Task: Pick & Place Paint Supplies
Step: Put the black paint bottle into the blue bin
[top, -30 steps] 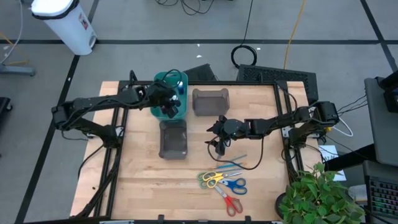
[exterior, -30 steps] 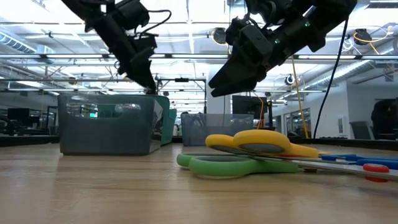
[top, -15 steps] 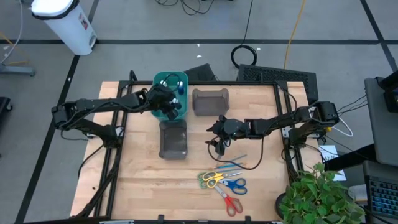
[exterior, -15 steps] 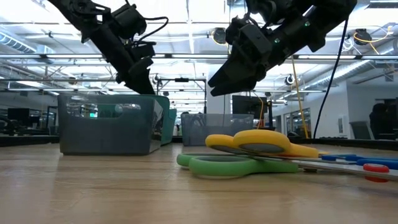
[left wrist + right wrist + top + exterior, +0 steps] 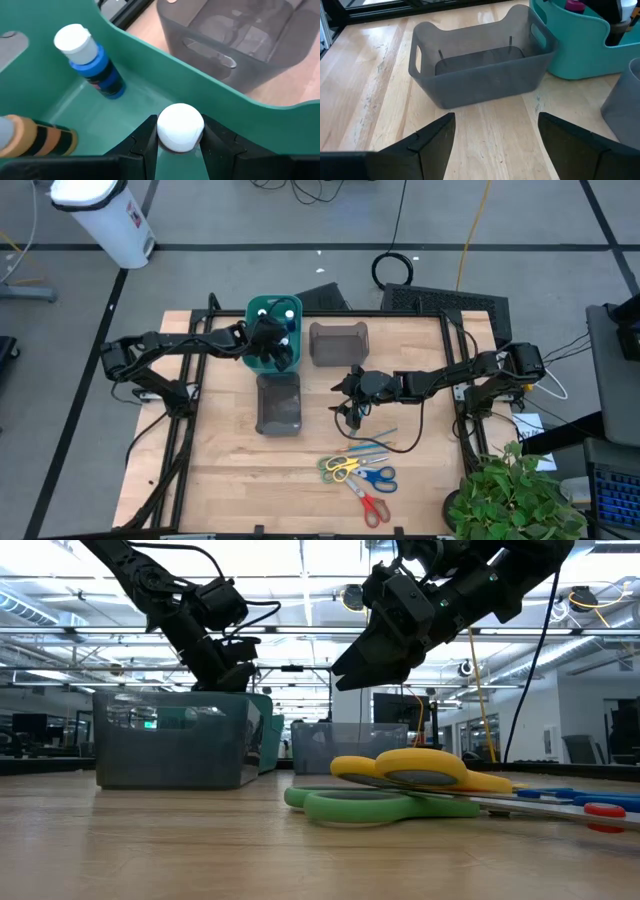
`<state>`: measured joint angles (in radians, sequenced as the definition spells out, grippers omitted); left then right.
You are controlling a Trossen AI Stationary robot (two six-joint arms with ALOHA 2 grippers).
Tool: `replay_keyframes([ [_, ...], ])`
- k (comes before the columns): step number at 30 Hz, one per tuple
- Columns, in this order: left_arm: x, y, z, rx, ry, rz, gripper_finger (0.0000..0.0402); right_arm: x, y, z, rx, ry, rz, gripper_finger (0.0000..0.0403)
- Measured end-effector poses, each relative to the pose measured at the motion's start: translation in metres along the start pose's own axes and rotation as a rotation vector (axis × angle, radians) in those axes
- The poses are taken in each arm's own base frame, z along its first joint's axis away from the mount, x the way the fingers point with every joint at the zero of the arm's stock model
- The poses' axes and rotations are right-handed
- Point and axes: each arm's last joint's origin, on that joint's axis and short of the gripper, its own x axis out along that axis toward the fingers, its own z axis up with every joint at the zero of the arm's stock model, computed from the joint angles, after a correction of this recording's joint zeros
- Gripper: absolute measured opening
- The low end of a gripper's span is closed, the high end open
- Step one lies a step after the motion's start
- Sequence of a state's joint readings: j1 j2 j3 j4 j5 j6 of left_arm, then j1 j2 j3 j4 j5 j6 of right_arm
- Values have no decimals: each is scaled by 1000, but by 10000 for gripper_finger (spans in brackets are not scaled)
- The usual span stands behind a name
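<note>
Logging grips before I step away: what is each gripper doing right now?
Left gripper: shut on a white-capped paint bottle, inside the teal bin.
Right gripper: open, holding nothing, above the table.

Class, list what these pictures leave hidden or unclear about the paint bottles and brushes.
- Left wrist view: the held bottle shows only its white cap; the left gripper fingers hide its body and colour.
- High view: the brushes are too thin to count.
- Low view: the scissors block the brushes.
</note>
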<state>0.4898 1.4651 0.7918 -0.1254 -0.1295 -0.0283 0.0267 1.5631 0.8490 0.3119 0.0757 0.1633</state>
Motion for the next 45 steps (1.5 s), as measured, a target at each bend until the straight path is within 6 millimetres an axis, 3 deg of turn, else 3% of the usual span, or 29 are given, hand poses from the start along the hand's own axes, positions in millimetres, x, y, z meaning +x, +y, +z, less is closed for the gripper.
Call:
replay_keyframes([
  [18, 3, 1, 2, -11, -14, -20, 120, 0, 0, 1, -8, -5, 0, 279],
  [28, -5, 11, 27, -106, -69, -1, 121, 0, 0, 1, -19, -5, -1, 279],
  [41, -4, 21, 22, -230, -20, 54, 120, 0, 0, 1, -17, -13, 0, 279],
  [45, 4, 20, 18, -220, 12, 60, 120, 0, 0, 2, -17, -18, 1, 279],
])
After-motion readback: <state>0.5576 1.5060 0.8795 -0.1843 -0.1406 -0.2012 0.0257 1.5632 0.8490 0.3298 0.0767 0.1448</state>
